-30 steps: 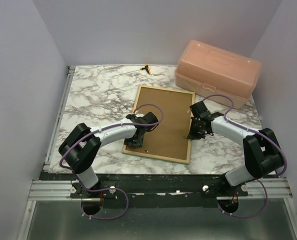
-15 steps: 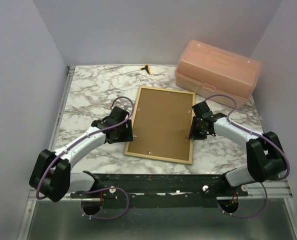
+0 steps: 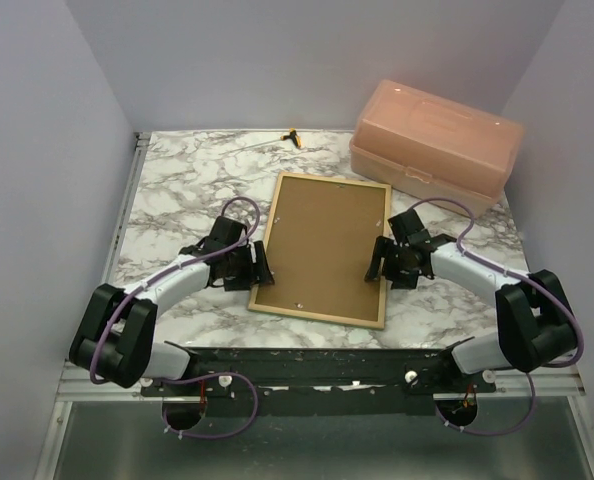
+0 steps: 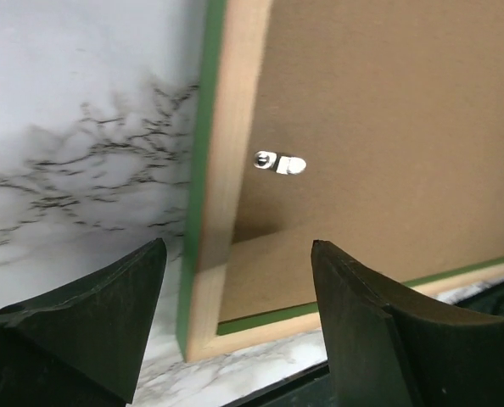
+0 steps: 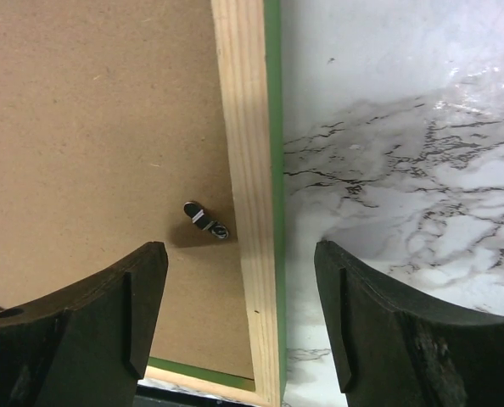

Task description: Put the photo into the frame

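Since a second ago the left arm has swung off the near-left corner of the frame [image 3: 335,180] and out to its left side, and the right gripper [image 3: 379,262] has eased slightly nearer.

The frame lies face down in the middle of the desk [image 3: 177,190], bare wood up, with the brown panel [image 3: 322,245] seated inside its rails. The photo shows in no view; I cannot tell whether it is under the panel.

The left gripper [image 3: 261,266] hangs wide open and empty over the left rail near the near corner, one finger above the desk and one above the panel. The right gripper is equally wide open and empty, straddling the right rail.

A small metal clip [image 4: 279,163] sits on the panel, just short of the left rail. The right clip [image 5: 206,220] sits at an angle beside its rail, and I cannot tell whether it locks.

Risks, as I judge them:
- The clips are tiny and the fingers broad, so a finger could slide off a clip and scrape the panel.
- A sideways nudge on either rail could skate or twist the light frame across the smooth desk, perhaps toward the pink box [image 3: 437,140] behind.
- Lifting with a clip unturned could drop the panel.
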`<action>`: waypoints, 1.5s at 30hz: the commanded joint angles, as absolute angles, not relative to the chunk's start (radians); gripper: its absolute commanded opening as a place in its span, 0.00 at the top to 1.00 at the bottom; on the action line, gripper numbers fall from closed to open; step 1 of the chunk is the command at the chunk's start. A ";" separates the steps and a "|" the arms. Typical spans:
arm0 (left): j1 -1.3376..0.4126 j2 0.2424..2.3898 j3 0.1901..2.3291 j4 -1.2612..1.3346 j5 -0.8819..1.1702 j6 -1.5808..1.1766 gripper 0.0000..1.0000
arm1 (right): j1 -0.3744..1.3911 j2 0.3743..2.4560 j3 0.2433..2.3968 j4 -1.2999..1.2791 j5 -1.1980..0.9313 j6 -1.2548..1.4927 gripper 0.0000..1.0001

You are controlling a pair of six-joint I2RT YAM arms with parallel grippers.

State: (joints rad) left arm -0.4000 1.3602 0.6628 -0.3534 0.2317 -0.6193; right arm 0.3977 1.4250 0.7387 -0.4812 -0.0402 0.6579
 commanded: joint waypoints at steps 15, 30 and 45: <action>-0.605 1.093 0.494 -0.421 0.207 -0.810 0.28 | 0.395 1.368 0.641 -0.482 -0.198 0.666 0.23; -0.621 1.308 0.675 -0.481 0.043 -0.726 0.27 | 0.396 1.418 0.733 -0.563 -0.025 0.607 0.26; -0.693 1.461 0.739 -0.533 -0.061 -0.741 0.36 | 0.402 1.492 0.766 -0.546 0.115 0.597 0.41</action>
